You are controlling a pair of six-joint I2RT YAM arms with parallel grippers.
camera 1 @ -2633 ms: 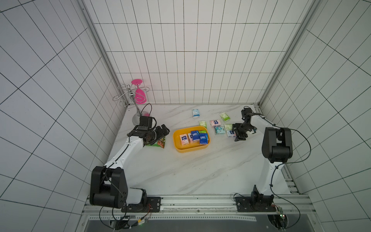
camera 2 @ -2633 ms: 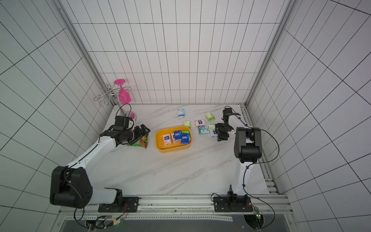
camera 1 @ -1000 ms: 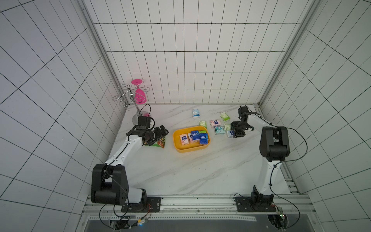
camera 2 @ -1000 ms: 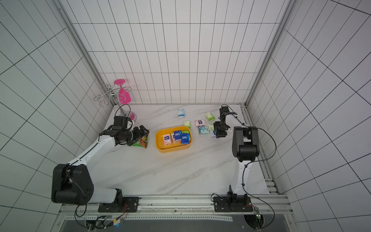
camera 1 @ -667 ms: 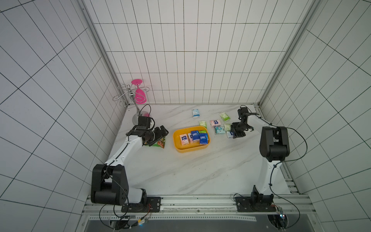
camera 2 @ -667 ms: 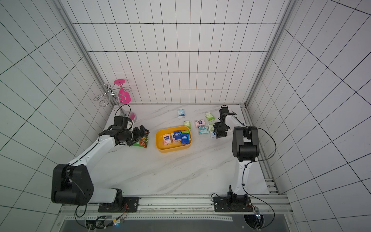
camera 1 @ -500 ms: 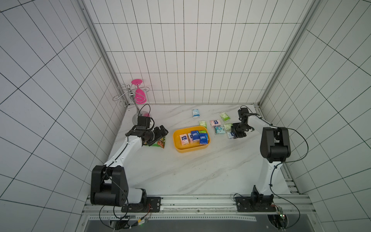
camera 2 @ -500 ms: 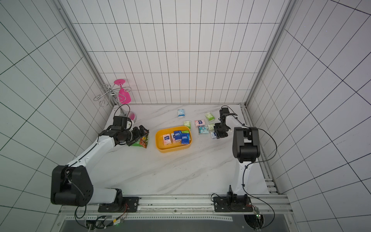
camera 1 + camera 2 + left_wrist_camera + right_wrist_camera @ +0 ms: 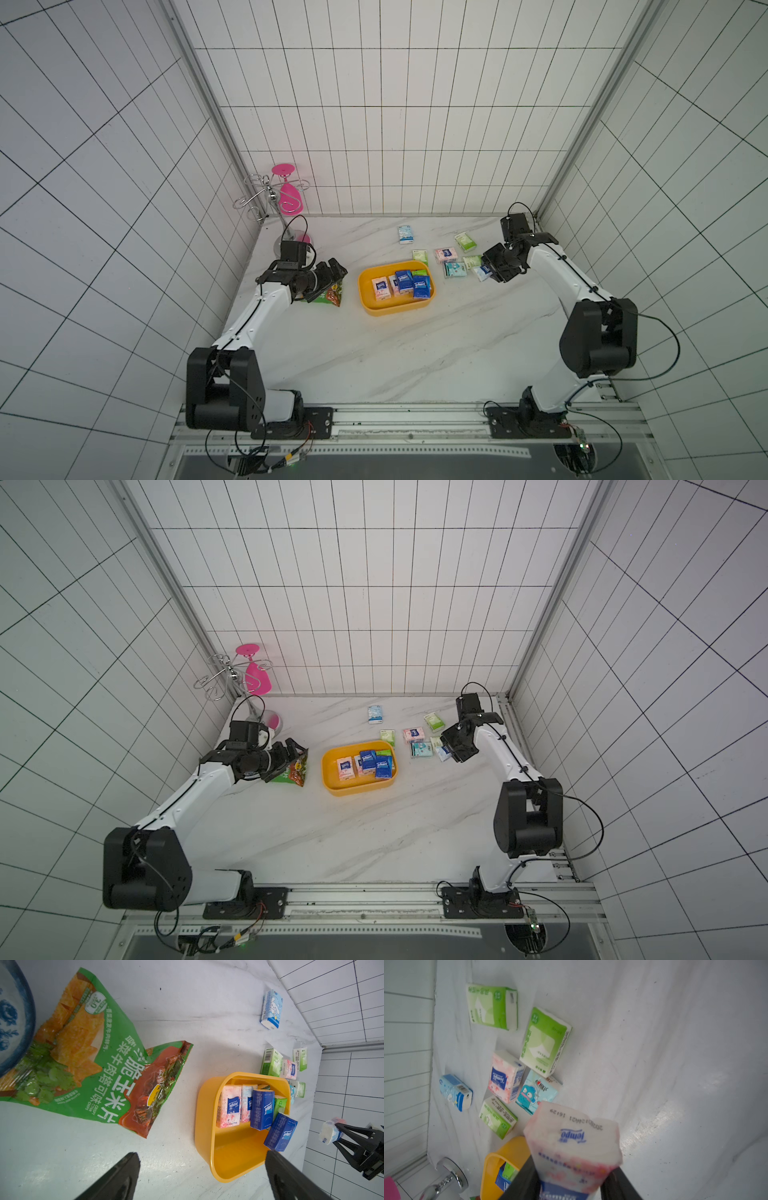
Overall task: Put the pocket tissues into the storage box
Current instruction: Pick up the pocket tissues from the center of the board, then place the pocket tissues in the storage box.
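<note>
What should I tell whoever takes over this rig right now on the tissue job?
Left gripper: open, empty, by the snack bag beside the storage box.
Right gripper: shut on a pink-and-white tissue packet, on the box's other side.
Done: at least five packets lie in the box.
Left: drop the held packet in, then fetch the six loose packets from the table near the right gripper.
</note>
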